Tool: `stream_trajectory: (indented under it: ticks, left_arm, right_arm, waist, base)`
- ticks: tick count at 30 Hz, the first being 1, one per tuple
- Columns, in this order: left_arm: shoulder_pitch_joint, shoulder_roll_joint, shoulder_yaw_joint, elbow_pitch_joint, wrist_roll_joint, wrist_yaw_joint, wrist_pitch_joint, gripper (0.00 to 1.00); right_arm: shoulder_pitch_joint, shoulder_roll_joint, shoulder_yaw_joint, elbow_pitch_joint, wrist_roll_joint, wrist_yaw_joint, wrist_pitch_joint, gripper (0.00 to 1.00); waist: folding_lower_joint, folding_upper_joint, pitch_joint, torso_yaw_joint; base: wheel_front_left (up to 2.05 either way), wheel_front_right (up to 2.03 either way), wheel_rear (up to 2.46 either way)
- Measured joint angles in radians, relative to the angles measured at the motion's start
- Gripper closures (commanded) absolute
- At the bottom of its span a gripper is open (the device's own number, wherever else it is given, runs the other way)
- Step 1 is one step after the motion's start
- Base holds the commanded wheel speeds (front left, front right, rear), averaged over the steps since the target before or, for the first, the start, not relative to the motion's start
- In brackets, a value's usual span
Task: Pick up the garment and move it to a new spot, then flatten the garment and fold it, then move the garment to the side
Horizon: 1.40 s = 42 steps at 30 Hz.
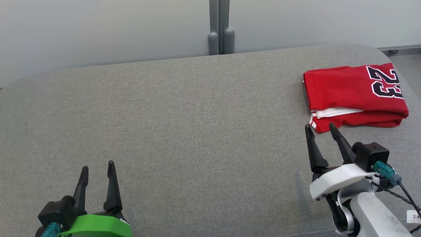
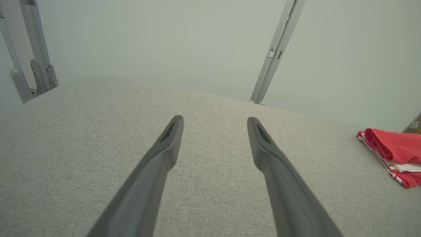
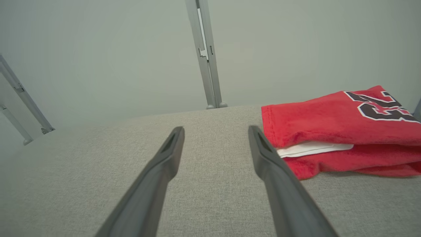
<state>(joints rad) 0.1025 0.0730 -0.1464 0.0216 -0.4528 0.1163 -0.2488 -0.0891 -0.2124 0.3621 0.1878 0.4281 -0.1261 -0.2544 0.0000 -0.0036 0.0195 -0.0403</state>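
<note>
A folded red jersey (image 1: 348, 89) lies on the far right part of the grey fabric-covered desk (image 1: 197, 115), close to its right edge. Its top layer carries a black "23" outlined in white, set toward the jersey's right end. A strip of white cloth shows between the red layers along the near edge, and red-and-white striped trim shows at the near left corner.

The right hand (image 1: 319, 126) sits just before that near left corner, its two dark fingers spread apart and pinching nothing. In the head view its fingertips reach the jersey's near edge. In the right wrist view the right hand (image 3: 215, 128) points past the jersey (image 3: 329, 125), which lies just beside the finger on that view's right. Whether that finger touches the cloth I cannot tell. Bare desk (image 3: 65, 171) fills the space between the fingers.

The left hand (image 1: 98, 165) is at the near left of the desk, well apart from the jersey, fingers likewise spread and empty. In the left wrist view the left hand (image 2: 214, 118) hangs over bare desk (image 2: 65, 148), and the jersey (image 2: 394, 144) shows at the far right edge.

A grey post (image 1: 221, 26) stands against the pale wall behind the desk.
</note>
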Motion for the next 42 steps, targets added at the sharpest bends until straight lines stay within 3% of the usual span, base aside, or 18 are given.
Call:
stream_trajectory:
  ticks: [17,42]
  left_arm:
    - [0.005,-0.012,0.001,0.001,0.028,0.003,0.000,0.00]
    - [0.005,-0.019,0.000,-0.006,0.047,0.003,-0.003,0.00]
  right_arm:
    - [0.063,0.055,-0.022,-0.065,-0.088,0.000,0.000,0.00]
    - [0.102,0.086,-0.044,-0.112,-0.141,0.000,0.000,0.00]
  waist:
    - [0.0000,0.0000,0.002,0.007]
    - [0.0000,0.0000,0.016,0.015]
  base:
    - [0.00,0.00,0.00]
    - [0.00,0.00,0.00]
